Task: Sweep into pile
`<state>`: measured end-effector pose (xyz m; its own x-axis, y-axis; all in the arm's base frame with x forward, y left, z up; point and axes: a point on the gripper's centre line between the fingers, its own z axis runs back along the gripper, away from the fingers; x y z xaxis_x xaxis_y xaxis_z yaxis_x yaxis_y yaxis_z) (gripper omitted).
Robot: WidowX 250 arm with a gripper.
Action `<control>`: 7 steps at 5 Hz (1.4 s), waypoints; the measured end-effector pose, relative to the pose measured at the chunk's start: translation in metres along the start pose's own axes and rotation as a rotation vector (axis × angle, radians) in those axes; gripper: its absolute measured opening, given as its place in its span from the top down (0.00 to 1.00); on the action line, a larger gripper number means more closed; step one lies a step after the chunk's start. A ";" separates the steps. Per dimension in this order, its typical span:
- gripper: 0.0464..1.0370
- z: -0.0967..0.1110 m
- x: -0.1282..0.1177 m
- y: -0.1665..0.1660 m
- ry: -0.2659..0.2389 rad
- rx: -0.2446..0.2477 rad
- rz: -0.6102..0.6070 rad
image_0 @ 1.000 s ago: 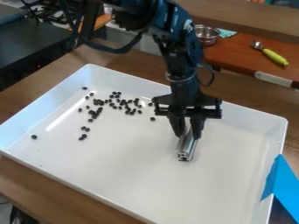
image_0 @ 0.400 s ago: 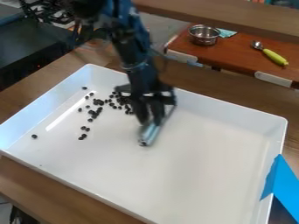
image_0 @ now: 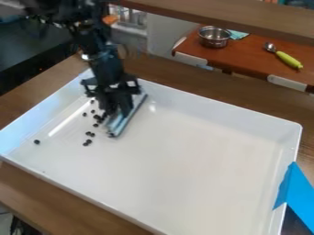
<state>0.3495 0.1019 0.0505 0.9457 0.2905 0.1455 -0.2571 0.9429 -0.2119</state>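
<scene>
In the left part of the white tray, my gripper [image_0: 118, 110] hangs low, shut on a silvery metal bar [image_0: 127, 120] that lies at a slant near the tray floor. Just left of the bar is a loose cluster of small dark beads [image_0: 97, 117]. A few more beads [image_0: 88, 142] sit below that cluster, and a lone bead [image_0: 36, 142] lies near the tray's left wall. The gripper and arm cover the area behind, so any beads there are hidden.
The white tray [image_0: 202, 153] spans most of the wooden table, with raised walls all around. Blue tape [image_0: 295, 190] is at its right corner. Behind stand a metal bowl [image_0: 215, 36] and a green-handled scoop [image_0: 286, 58] on a reddish-brown board.
The arm has moved left across the tray with the bar. Beads that lay near the tray's back middle no longer show there; those at the front left look nearly unmoved.
</scene>
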 end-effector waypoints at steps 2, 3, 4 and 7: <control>0.69 0.014 -0.003 0.048 -0.023 0.083 0.038; 0.69 0.020 -0.015 0.051 -0.028 0.064 0.018; 0.69 0.035 -0.027 0.028 -0.016 -0.048 -0.031; 0.69 0.031 -0.054 -0.027 0.010 -0.130 -0.126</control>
<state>0.2990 0.0655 0.0787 0.9708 0.1695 0.1695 -0.1093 0.9424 -0.3161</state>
